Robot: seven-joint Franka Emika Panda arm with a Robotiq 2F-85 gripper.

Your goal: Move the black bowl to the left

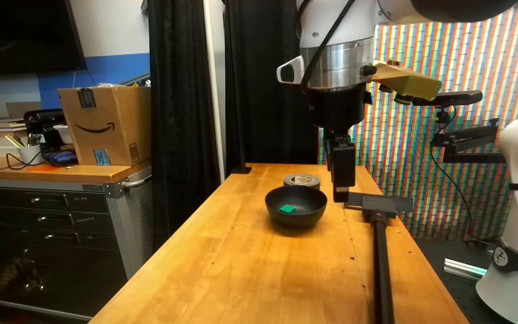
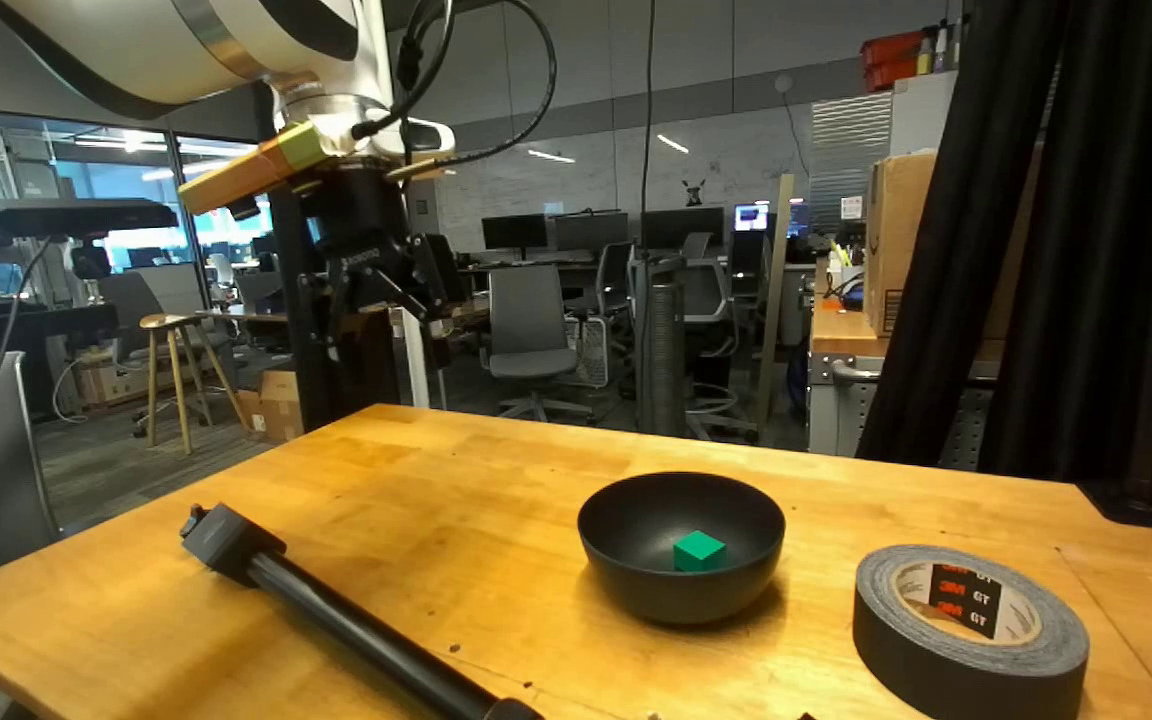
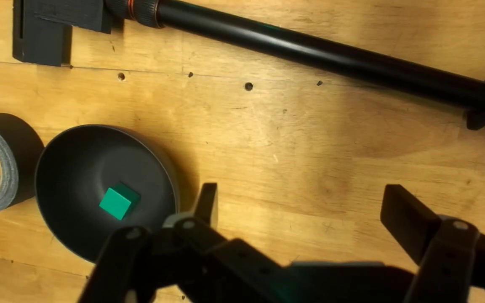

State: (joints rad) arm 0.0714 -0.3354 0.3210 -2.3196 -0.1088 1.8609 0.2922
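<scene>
The gripper (image 3: 301, 189) hung spread wide and empty, the black bowl (image 3: 103, 174) at nine o'clock from it in the wrist view.
Its jaws were over the bench (image 3: 289, 147) and I saw nothing between them; the bowl sat upright just past the nine o'clock jaw, a green cube (image 3: 118, 203) inside. Being round, it gave no long axis to match; I judged the move hinged on a shift toward nine before any lowering onto the rim. Farther out that way lay a tape roll (image 3: 9, 162), near the bowl.
</scene>
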